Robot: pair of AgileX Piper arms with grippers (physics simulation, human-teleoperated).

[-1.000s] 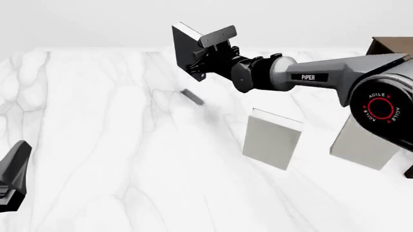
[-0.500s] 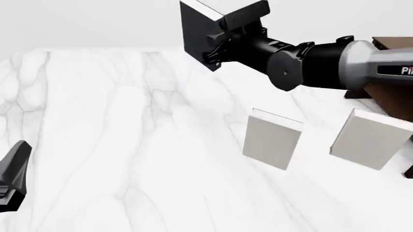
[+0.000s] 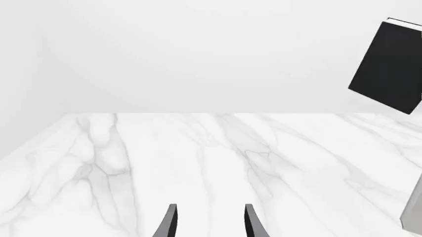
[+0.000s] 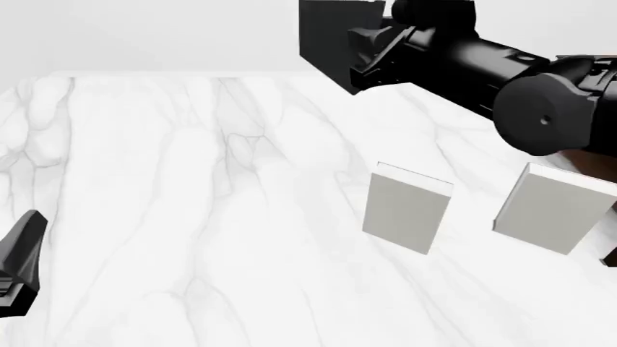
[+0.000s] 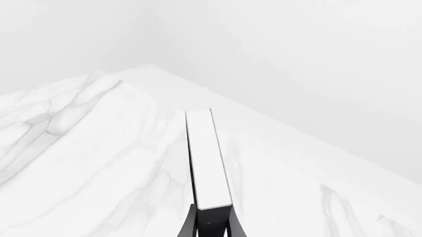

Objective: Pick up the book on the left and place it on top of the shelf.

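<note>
your left gripper [image 4: 19,253] idles low with jaws apart, while your right gripper [image 4: 371,50] clamps the book [image 4: 333,36] high above the table [image 4: 193,181], its long axis running onward from the jaws, the shelf [image 4: 593,160] barely showing rightward.

Text on book [image 4: 328,36]: none is shown on the dark cover (held high at 12 o'clock).
Text on right arm [image 4: 501,69]: no lettering can be read.
Text on pale books [image 4: 407,207]: blank covers, nothing printed.
Text on table [image 4: 193,217]: none.
</note>
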